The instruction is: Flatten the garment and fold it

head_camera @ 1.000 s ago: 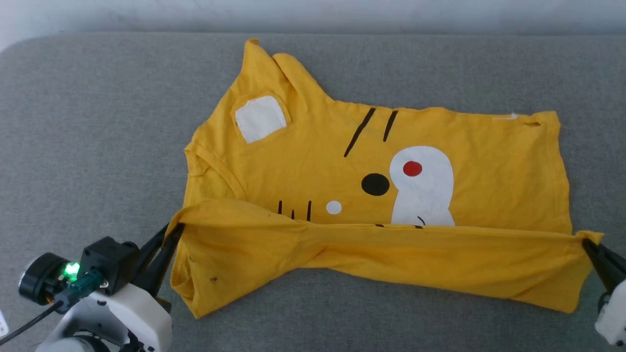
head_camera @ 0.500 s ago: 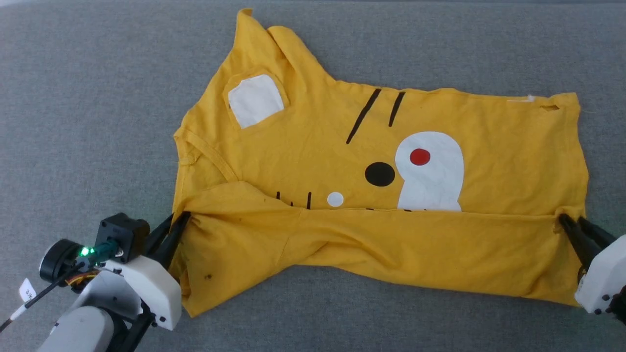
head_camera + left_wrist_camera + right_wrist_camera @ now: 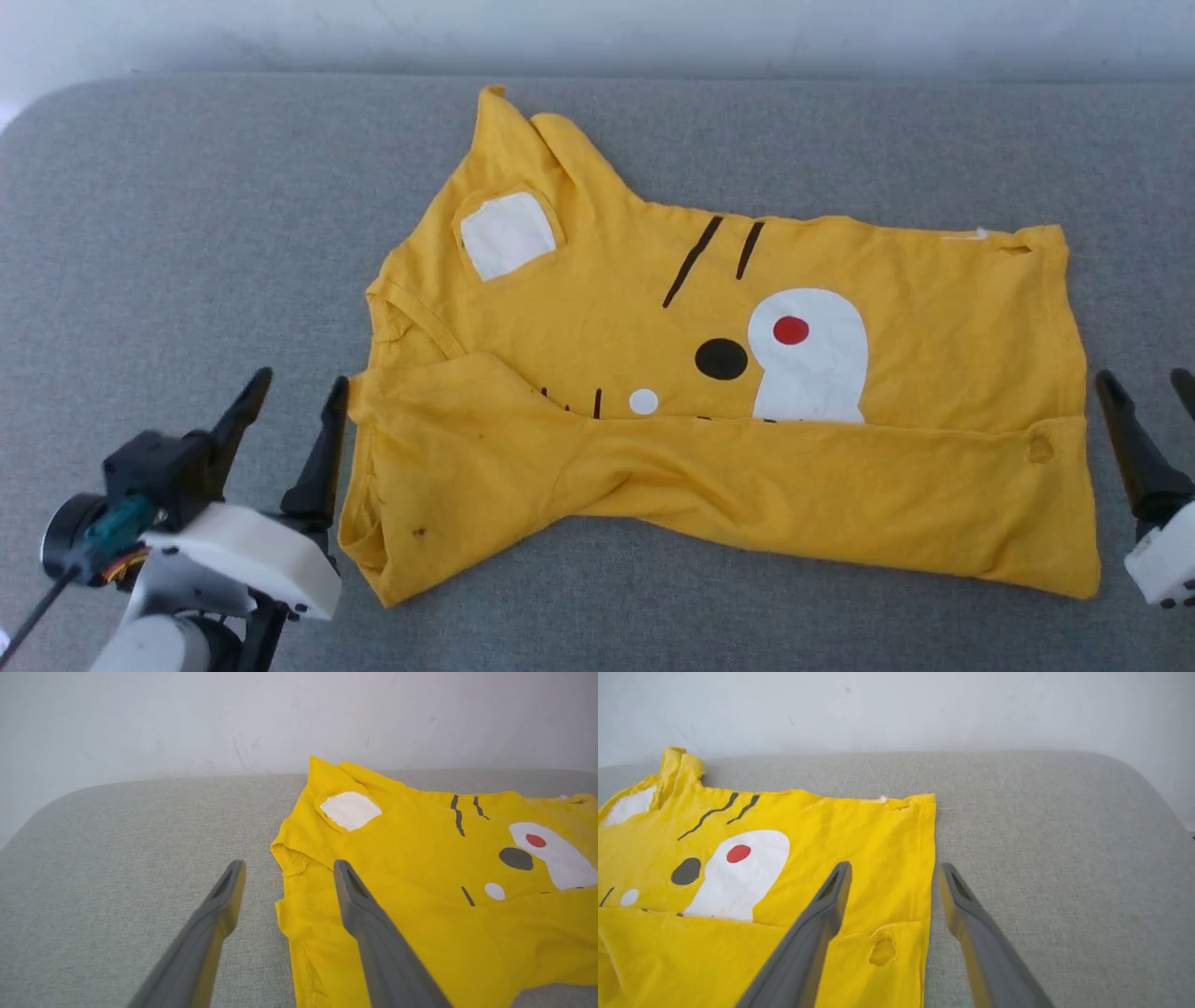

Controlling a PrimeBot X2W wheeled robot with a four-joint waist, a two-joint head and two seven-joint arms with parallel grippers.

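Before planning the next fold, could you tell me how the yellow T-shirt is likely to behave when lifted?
The yellow T-shirt will probably flop and sag between grip points: its folded-over flap lies wrinkled. It looks thin, so a push would likely bunch it. The hole in that flap might tear if snagged.

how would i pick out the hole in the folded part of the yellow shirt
On the grey cushion lies a yellow T-shirt with its near edge folded up over the print. Follow that flap to its right end, beside the right gripper, to a small round hole. Unlike the torn slit at the far right corner, it shows yellow cloth through it.
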